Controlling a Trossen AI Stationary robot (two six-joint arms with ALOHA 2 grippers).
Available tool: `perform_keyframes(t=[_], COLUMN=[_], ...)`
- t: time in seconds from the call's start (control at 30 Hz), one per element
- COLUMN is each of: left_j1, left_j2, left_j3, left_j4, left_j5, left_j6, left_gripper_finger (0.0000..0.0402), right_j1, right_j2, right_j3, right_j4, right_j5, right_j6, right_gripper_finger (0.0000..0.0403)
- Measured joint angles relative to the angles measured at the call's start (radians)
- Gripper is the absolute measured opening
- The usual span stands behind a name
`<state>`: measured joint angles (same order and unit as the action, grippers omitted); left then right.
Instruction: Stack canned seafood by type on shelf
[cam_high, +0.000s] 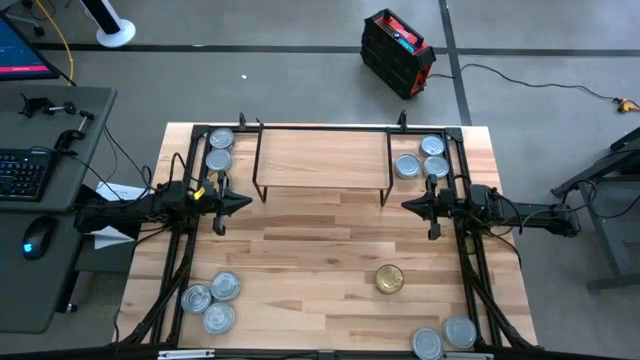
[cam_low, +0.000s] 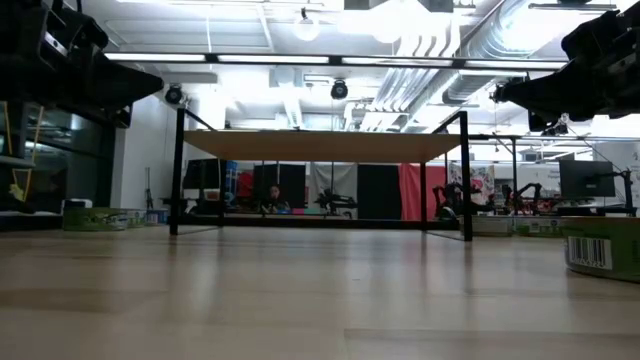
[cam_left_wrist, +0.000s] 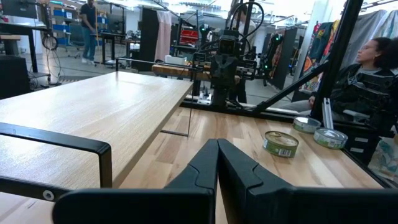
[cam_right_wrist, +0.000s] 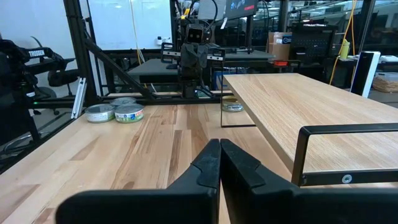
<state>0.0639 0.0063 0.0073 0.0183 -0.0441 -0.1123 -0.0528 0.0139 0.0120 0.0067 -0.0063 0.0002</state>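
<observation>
Canned seafood lies in five groups on the table (cam_high: 320, 250), none of it on the shelf (cam_high: 322, 157), whose board top is bare. Going left to right in the high view:

1. Left rear corner: two silver-lidded tins (cam_high: 220, 148), touching, and a gold one partly hidden under the left gripper, just beside the shelf's left end.
2. Left front corner: three silver-lidded tins (cam_high: 212, 301) in a tight cluster.
3. Left gripper (cam_high: 243, 203): held above the table just in front of the shelf's left legs, pointing toward the table's middle. Fingers pressed together, nothing between them; the left wrist view shows the two dark fingers (cam_left_wrist: 205, 168) meeting along their full length.
4. Right of centre, toward the front: one gold tin (cam_high: 390, 279), alone, well apart from the others.
5. Right gripper (cam_high: 408, 205): above the table in front of the shelf's right legs, facing the left gripper. Fingers closed flat against each other, empty.
6. Right rear corner: three silver-lidded tins (cam_high: 423, 159), just beside the shelf's right end.
7. Right front corner: two silver-lidded tins (cam_high: 445, 337), near the table edge
</observation>
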Motion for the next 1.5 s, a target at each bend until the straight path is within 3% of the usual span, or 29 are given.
perform_keyframes(t=[0.87, 0.97, 1.03, 1.13, 1.23, 1.33, 1.4, 1.5], left_j1=[0.0, 0.0, 0.0, 0.0, 0.0, 0.0, 0.0, 0.0], left_j2=[0.0, 0.0, 0.0, 0.0, 0.0, 0.0, 0.0, 0.0], left_j3=[0.0, 0.0, 0.0, 0.0, 0.0, 0.0, 0.0, 0.0], left_j4=[0.0, 0.0, 0.0, 0.0, 0.0, 0.0, 0.0, 0.001], left_j5=[0.0, 0.0, 0.0, 0.0, 0.0, 0.0, 0.0, 0.0], left_j6=[0.0, 0.0, 0.0, 0.0, 0.0, 0.0, 0.0, 0.0], left_gripper_finger=[0.0001, 0.0001, 0.0001, 0.0001, 0.0001, 0.0001, 0.0001, 0.0001], right_j1=[0.0, 0.0, 0.0, 0.001, 0.001, 0.0, -0.001, -0.002], right_j2=[0.0, 0.0, 0.001, 0.008, 0.019, 0.02, 0.034, 0.105], right_j3=[0.0, 0.0, 0.0, 0.0, 0.0, 0.002, 0.02, 0.095], right_j4=[0.0, 0.016, 0.109, 0.42, 0.745, 0.865, 0.848, 0.834], right_j5=[0.0, 0.056, 0.07, 0.076, 0.276, 0.465, 0.444, 0.328], right_j6=[0.0, 0.001, 0.077, 0.345, 0.617, 0.694, 0.68, 0.674], right_gripper_finger=[0.0, 0.0, 0.0, 0.0, 0.0, 0.0, 0.0, 0.0])
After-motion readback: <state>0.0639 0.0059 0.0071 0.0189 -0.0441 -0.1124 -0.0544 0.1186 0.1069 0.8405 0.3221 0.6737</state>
